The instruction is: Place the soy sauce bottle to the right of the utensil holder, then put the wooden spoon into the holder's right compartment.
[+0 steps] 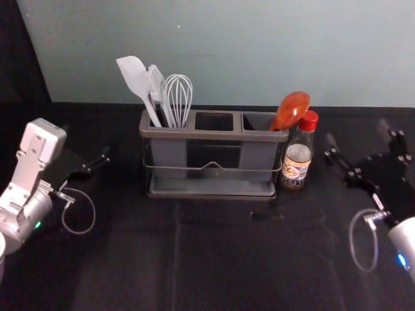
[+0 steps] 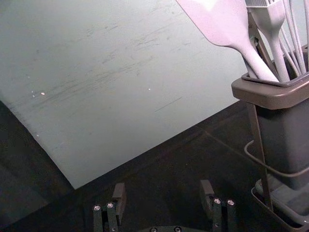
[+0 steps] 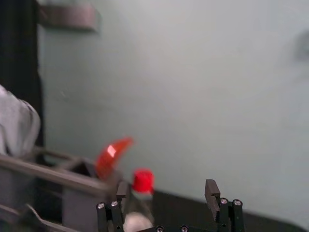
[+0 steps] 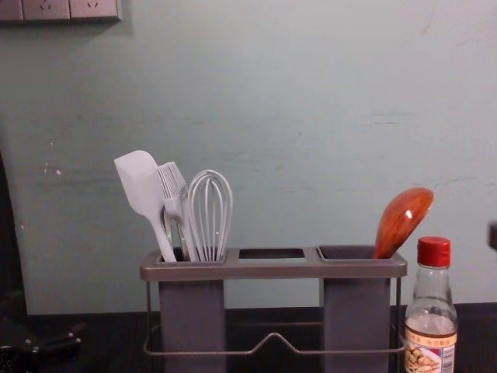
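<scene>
1. Head view: the soy sauce bottle [image 1: 296, 162] stands upright just beside the utensil holder [image 1: 214, 135]'s right end, left of the nearer right gripper [image 1: 357, 133], whose fingers are spread, empty. Any withdrawal should go rightward.
2. Left wrist view: the left gripper [image 2: 163, 185] is parked, fingers apart, holding nothing.
3. Right wrist view: the bottle shows beyond one finger, unclamped.
4. Chest view: the wooden spoon [image 4: 401, 220], in the right compartment [image 4: 356, 311], tilts bottleward.
</scene>
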You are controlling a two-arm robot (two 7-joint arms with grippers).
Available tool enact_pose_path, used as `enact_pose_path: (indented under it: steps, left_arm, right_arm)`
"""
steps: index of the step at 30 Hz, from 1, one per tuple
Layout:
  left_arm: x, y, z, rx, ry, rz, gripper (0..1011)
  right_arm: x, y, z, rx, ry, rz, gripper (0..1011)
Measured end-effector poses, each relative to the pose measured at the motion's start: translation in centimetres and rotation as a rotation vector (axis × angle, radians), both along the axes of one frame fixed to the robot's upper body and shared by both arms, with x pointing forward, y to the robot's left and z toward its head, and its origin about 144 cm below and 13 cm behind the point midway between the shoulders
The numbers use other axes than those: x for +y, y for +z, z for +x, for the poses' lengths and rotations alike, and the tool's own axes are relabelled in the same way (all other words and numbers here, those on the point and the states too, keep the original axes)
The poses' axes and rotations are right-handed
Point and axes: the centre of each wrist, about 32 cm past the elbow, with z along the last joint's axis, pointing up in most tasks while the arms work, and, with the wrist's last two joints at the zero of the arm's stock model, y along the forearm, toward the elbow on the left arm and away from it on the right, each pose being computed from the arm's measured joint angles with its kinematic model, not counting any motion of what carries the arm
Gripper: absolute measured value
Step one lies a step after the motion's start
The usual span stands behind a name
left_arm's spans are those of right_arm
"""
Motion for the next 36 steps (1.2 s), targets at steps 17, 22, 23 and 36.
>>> enact_pose_path:
  steps: [17,22,23,36]
  left_arm:
    - [0.0,0.0,0.0,0.0,0.0,0.0,1005]
    - [0.0,0.0,0.0,0.0,0.0,0.0,1005]
    - [0.0,0.0,0.0,0.0,0.0,0.0,1005]
    - [0.0,0.0,0.0,0.0,0.0,0.0,1005]
  right_arm:
    - [-3.1,-3.0,3.3,0.164,-0.141,-0.096,1003]
    - [-3.9,-2.9,5.1,0.174,-0.116,-0.125,1003]
    - [-4.1,-2.7,5.8,0.177,-0.105,-0.139,1003]
    - [-4.0,-1.1,10.5,0.176,-0.034,-0.266,1003]
